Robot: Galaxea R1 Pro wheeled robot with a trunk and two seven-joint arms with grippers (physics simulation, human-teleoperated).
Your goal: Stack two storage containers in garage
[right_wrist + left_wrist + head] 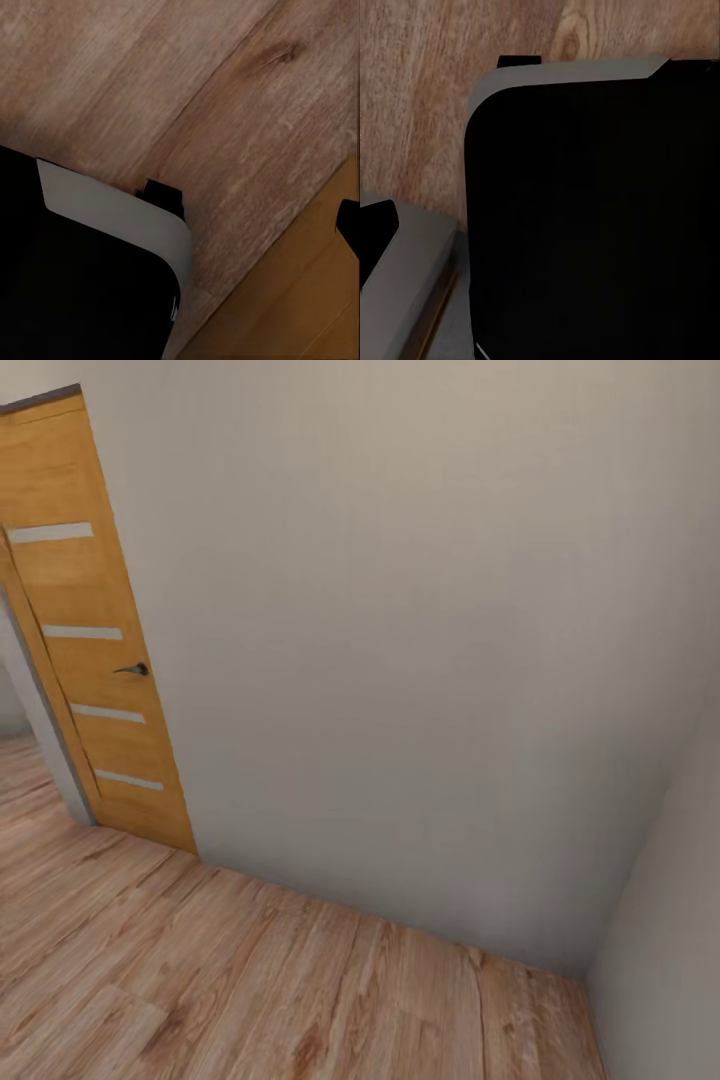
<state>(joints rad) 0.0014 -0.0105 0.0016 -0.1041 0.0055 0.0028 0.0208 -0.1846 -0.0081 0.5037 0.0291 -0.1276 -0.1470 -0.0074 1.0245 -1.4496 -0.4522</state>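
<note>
The two storage containers are out of view. In the head view I face a plain white wall corner above light wood planks (250, 980), not grey concrete. In the left wrist view a dark piece (375, 229) sits at the picture's edge beside my black, grey-rimmed base (585, 225). A similar dark piece (349, 225) shows at the edge of the right wrist view, over an orange-brown surface. Each may be a fingertip, and nothing shows between any fingers. I cannot tell whether either gripper is open or shut.
An orange-wood door (90, 640) with pale horizontal slits and a dark handle (133, 670) stands shut at the left, with more planks past it. White walls (420, 640) meet in a corner at the right. An orange-brown flat surface (300, 307) lies beside my base.
</note>
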